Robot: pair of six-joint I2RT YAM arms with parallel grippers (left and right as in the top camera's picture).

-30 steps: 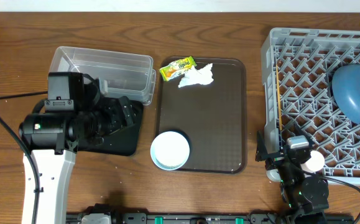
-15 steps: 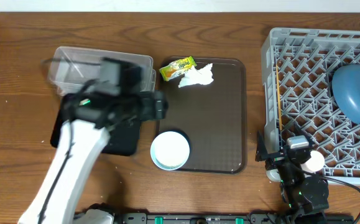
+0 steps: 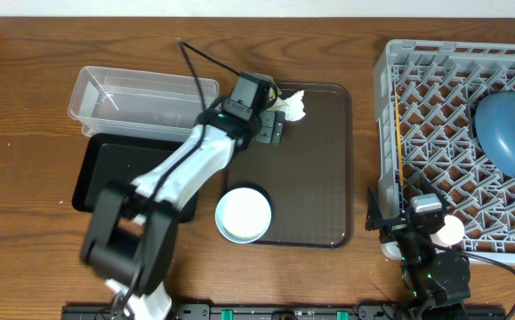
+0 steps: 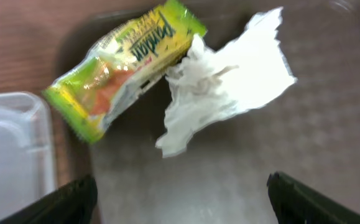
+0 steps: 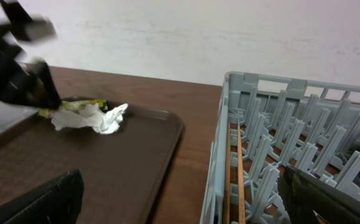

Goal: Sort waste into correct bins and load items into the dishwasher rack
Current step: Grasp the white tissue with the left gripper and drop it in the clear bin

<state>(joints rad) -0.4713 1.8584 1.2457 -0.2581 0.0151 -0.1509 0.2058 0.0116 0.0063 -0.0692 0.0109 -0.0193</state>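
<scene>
Arm poses, both jaws parted.
The left end effector (image 3: pixel 269 127) is hovering on an outstretched arm, fingers wide; the right end effector (image 5: pixel 180 205) is sitting folded back, equally wide.

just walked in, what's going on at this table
The left hand hovers open over the brown tray's far corner, just short of the snack wrapper and crumpled tissue; neither is gripped yet. The white bowl sits on the tray's near side. The blue bowl and chopsticks are already in the rack. The right hand sits open by the rack's front corner, holding nothing.
</scene>
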